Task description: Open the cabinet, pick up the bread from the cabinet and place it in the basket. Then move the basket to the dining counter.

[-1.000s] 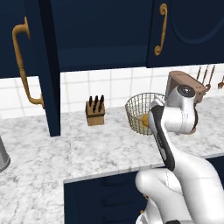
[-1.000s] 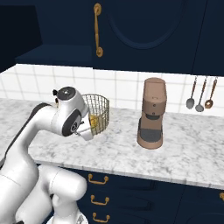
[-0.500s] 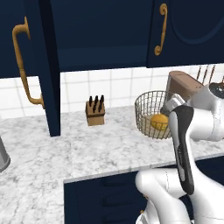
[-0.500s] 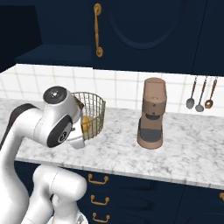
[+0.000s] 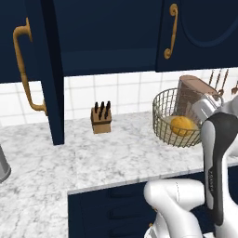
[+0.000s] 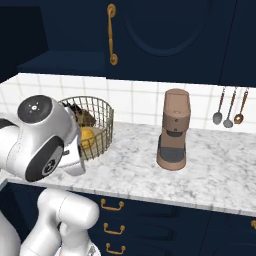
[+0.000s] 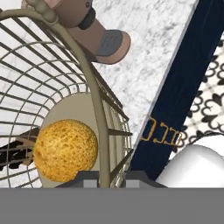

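One small round orange-yellow bread bun [image 5: 181, 125] sits on the floor of the round tan wire-mesh basket [image 5: 163, 118], and we've got that basket by its rim. In the hand view, the two-finger gripper [image 7: 104, 177] is pinched on the rim wire, with the bun at about 10 o'clock from the fingertips [image 7: 86, 178]. In the right base view, the brown coffee machine [image 6: 174, 129] stands at 3 o'clock from the basket on the white-grey marble worktop [image 6: 220, 170]. The dark navy wall cabinet [image 5: 107, 32] has its left door swung open, and a wooden knife block [image 5: 101, 118] sits near the wall.
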